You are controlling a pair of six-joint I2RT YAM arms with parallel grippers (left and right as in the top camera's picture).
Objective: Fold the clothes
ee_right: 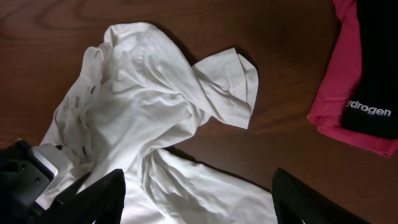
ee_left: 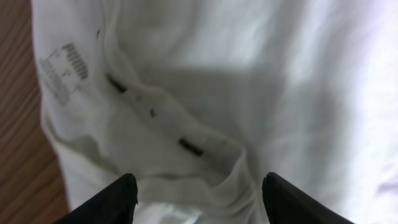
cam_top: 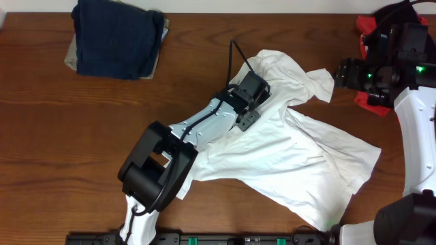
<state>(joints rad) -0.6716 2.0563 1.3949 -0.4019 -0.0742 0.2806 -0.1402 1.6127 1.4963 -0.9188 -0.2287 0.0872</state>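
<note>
Left hand [ee_left: 199, 186] spread over white T-shirt [cam_top: 293, 156] collar, right hand [ee_right: 199, 180] spread — near red garment [ee_right: 336, 74]

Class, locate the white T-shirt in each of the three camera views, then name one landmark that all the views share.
Overhead: the white T-shirt lies crumpled, from centre to lower right.
Left wrist: it fills almost the whole picture, with the neckband left of centre.
Right wrist: left and centre, running off the bottom edge.
Shared landmark: the brown wooden table beneath it.
</note>
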